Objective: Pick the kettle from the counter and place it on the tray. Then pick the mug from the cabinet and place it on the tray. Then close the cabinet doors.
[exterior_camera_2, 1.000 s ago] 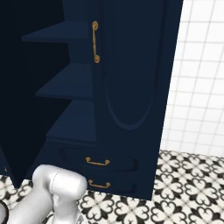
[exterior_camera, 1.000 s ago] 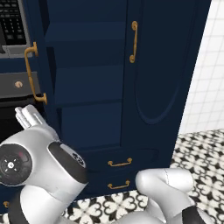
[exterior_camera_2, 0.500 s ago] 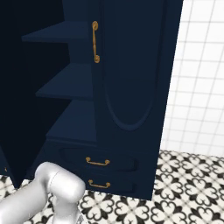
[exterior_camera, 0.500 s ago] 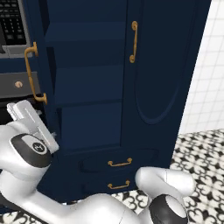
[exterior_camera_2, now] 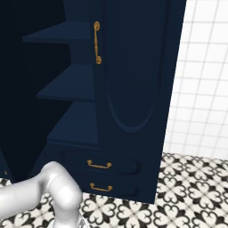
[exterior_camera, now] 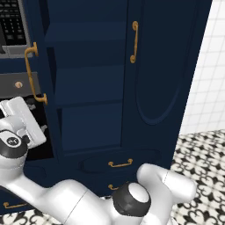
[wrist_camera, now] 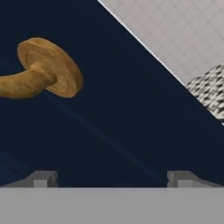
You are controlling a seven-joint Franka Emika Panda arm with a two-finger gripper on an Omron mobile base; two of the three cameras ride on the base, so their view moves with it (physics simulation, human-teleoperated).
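The cabinet (exterior_camera: 92,88) is tall and navy, with its inner shelves (exterior_camera_2: 67,89) showing. Its left door (exterior_camera: 40,66) stands open, seen edge-on, with a curved brass handle (exterior_camera: 30,74). The right door (exterior_camera_2: 133,67) looks shut, and its brass handle (exterior_camera: 134,41) is upright. My gripper (wrist_camera: 112,178) is open, its two tips wide apart with nothing between them. It faces a navy door panel close up, with a brass handle foot (wrist_camera: 50,65) up and to the left of the tips. In the left base view my white hand sits low beside the open door, under its handle. Kettle, tray and mug are out of view.
A black oven with a keypad (exterior_camera: 11,22) and a grey drawer with a knob (exterior_camera: 17,84) stand left of the cabinet. Two brass-handled drawers (exterior_camera_2: 99,164) sit below the shelves. A white tiled wall (exterior_camera: 206,88) and a patterned floor (exterior_camera_2: 191,191) lie to the right.
The hand has turned and shifted slightly left by the open door's handle. The arm's elbow has swung slightly higher and to the left. The gripper stays open, and the base has not moved.
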